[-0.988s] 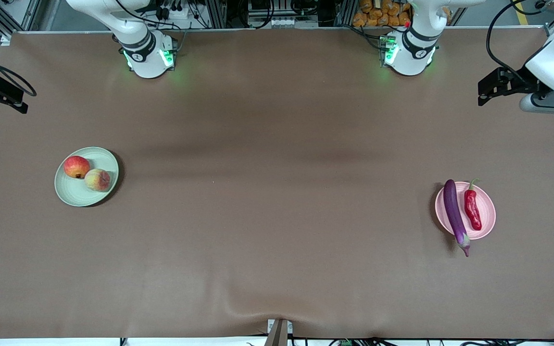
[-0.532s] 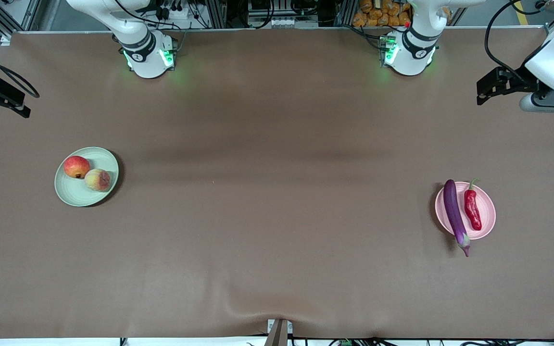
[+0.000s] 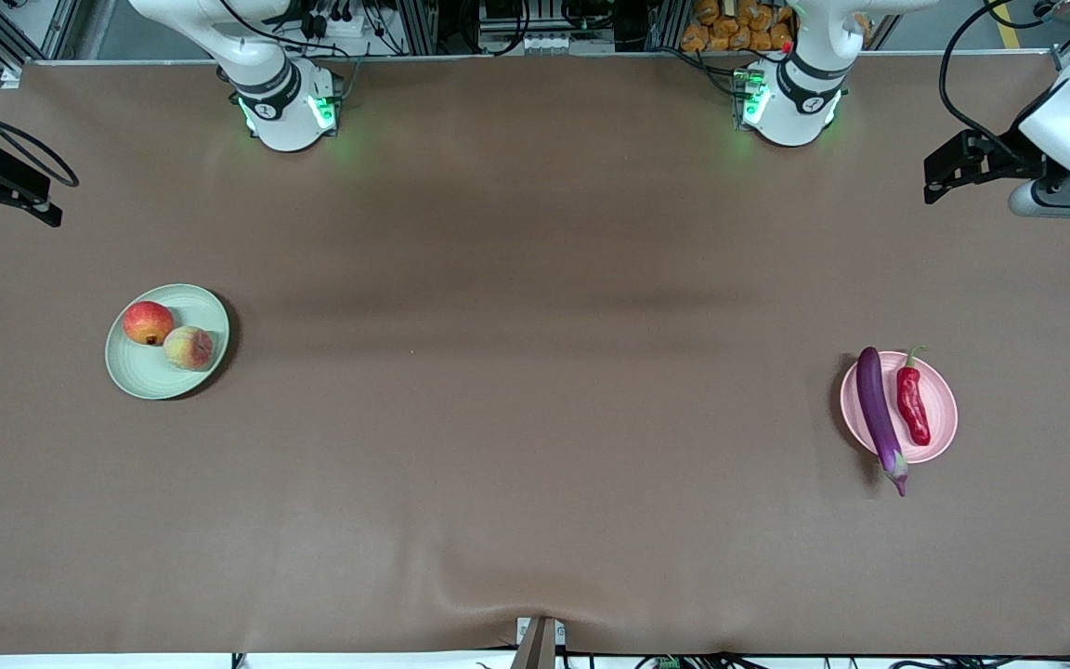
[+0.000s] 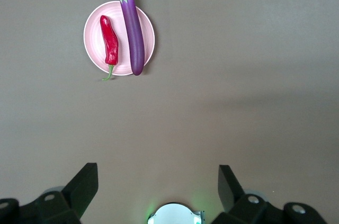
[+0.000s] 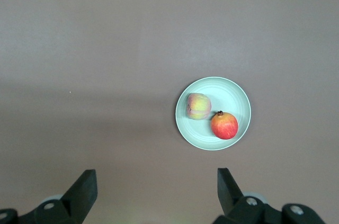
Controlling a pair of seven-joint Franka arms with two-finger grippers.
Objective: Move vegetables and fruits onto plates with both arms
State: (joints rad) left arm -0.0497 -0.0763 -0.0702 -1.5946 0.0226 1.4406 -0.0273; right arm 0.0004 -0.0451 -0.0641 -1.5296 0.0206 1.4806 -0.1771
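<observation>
The pale green plate [image 3: 150,372] lies toward the right arm's end and holds the red fruit [image 3: 148,322] and the peach [image 3: 189,347]. The pale pink plate [image 3: 940,400] lies toward the left arm's end and holds the purple eggplant [image 3: 879,413] and the red chili [image 3: 913,401]. The eggplant's stem end overhangs the rim nearest the front camera. My left gripper [image 3: 948,172] is open and empty, high over the table's edge; it also shows in the left wrist view [image 4: 158,173]. My right gripper [image 3: 1,186] is open and empty, high over the table's end; it also shows in the right wrist view [image 5: 156,179].
The left wrist view shows the pink plate [image 4: 95,49] with the eggplant [image 4: 132,28] and the chili [image 4: 110,41]. The right wrist view shows the green plate [image 5: 228,94] with the peach [image 5: 198,106] and the red fruit [image 5: 224,125]. Brown cloth [image 3: 535,372] covers the table.
Both grippers shift only slightly at the table's ends. The fruits, vegetables and plates have not moved.
</observation>
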